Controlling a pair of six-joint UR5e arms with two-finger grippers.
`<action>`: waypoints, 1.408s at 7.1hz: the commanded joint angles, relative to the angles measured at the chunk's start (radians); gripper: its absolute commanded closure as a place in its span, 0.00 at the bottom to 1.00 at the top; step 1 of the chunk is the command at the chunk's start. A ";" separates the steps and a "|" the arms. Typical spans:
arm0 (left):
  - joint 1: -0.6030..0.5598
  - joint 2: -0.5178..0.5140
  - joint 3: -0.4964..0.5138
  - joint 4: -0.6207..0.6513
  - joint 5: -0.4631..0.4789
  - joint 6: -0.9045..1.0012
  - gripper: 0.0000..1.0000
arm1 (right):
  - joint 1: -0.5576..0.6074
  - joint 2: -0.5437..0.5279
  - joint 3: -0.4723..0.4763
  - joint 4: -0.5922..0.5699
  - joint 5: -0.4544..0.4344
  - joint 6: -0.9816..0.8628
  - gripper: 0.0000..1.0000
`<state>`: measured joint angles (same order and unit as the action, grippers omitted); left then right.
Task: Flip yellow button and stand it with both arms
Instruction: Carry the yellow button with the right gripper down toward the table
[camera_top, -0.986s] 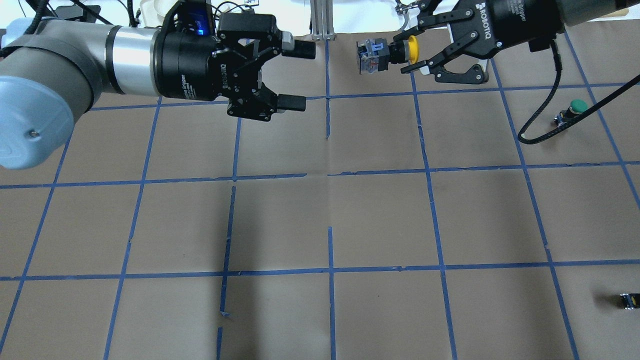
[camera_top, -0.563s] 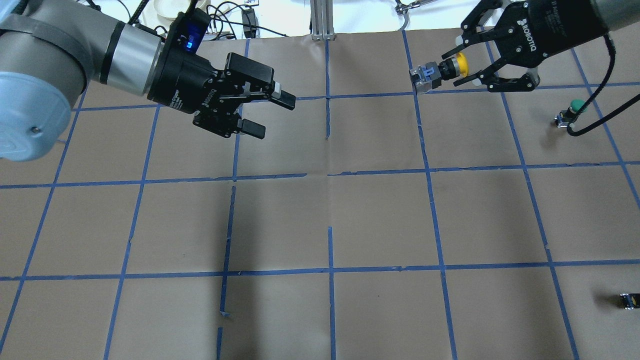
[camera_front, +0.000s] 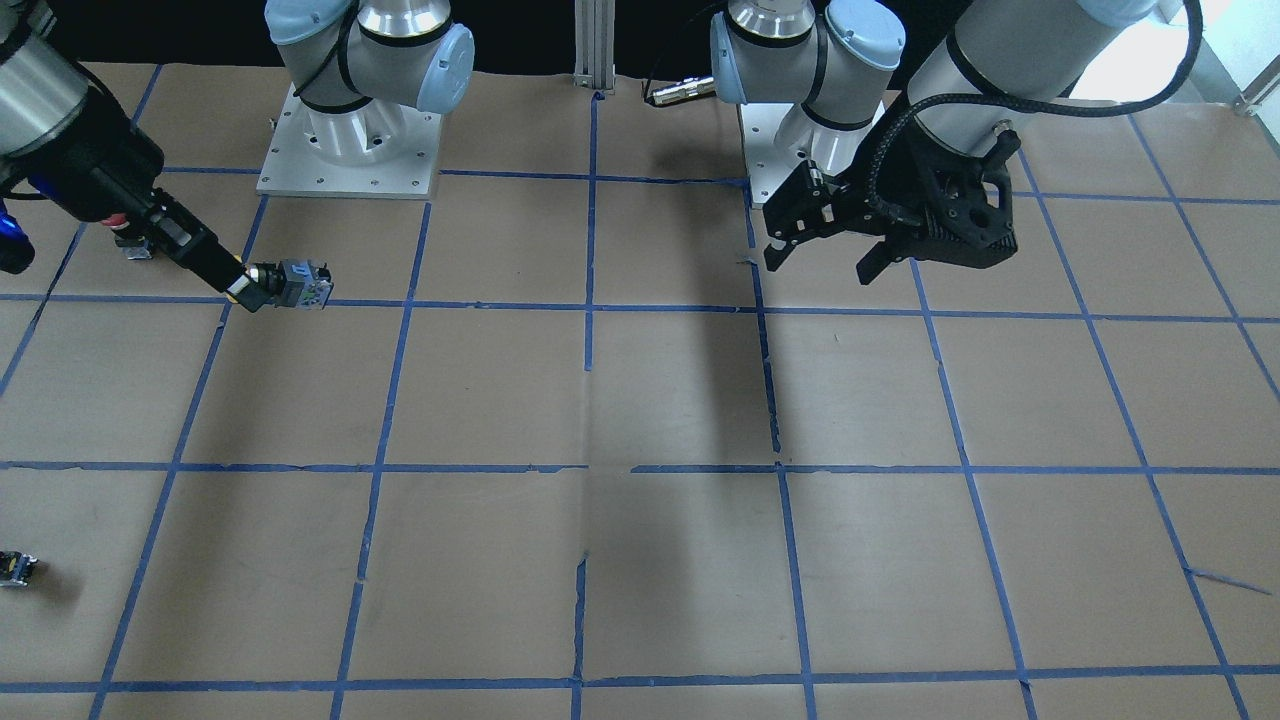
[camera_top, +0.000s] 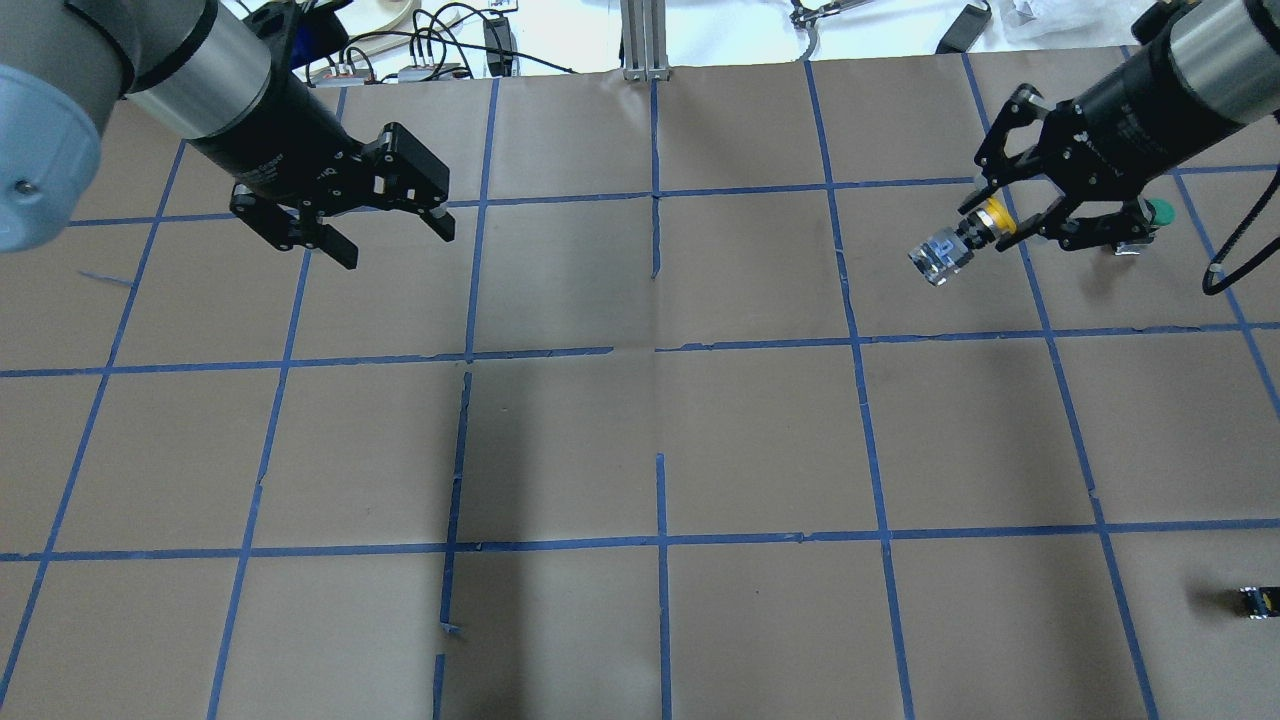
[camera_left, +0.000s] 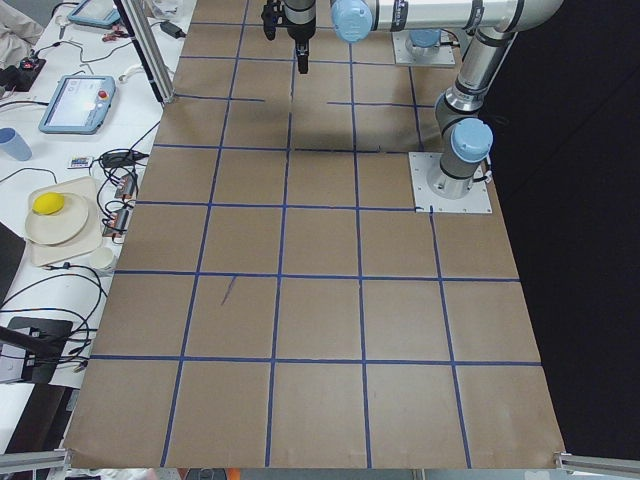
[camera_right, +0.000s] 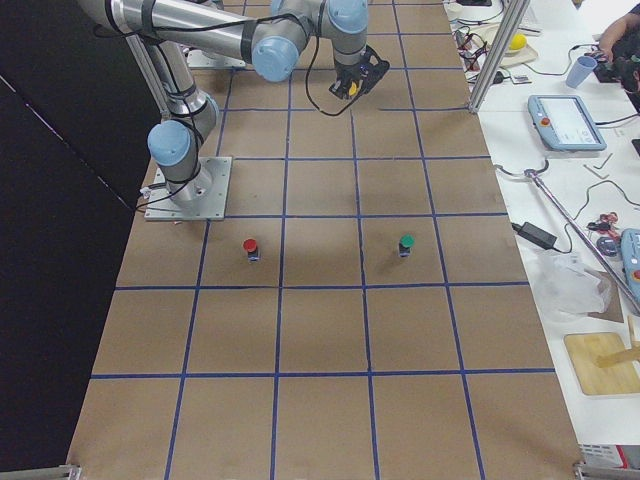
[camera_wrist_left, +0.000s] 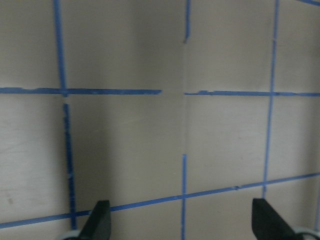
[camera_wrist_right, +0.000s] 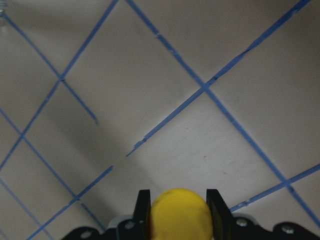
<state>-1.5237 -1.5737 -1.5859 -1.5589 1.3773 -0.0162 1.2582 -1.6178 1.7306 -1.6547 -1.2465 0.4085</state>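
My right gripper (camera_top: 985, 228) is shut on the yellow button (camera_top: 942, 254). It grips the button at the yellow cap, and the grey-black body sticks out from the fingertips, tilted down over the far right of the table. The front-facing view shows the button (camera_front: 298, 283) at the tip of the right gripper (camera_front: 250, 290). In the right wrist view the yellow cap (camera_wrist_right: 179, 215) sits between the two fingers. My left gripper (camera_top: 388, 238) is open and empty over the far left squares. It also shows in the front-facing view (camera_front: 820, 268). Its fingertips (camera_wrist_left: 99, 222) stand wide apart with only paper between them.
A green-capped button (camera_top: 1158, 211) stands just right of my right gripper. A red-capped button (camera_right: 250, 247) stands nearer the robot's base. Its black body shows at the near right edge. Brown paper (camera_top: 660, 440) with a blue tape grid covers the table.
My right gripper carried the yellow button right and lower, away from the table's middle. My left gripper, still open, drew back to the left and turned downward.
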 joint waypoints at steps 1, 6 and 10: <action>-0.038 -0.006 0.020 0.046 0.222 -0.019 0.00 | -0.080 0.039 0.059 -0.062 -0.201 -0.016 0.93; -0.093 -0.017 0.014 0.114 0.220 -0.108 0.00 | -0.167 0.200 0.147 -0.408 -0.620 0.084 0.93; -0.007 -0.009 0.023 0.067 0.220 -0.076 0.00 | -0.168 0.283 0.370 -0.941 -0.816 0.067 0.93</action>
<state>-1.5478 -1.5860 -1.5658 -1.4592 1.5948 -0.1022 1.0912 -1.3402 2.0272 -2.4499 -1.9992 0.4815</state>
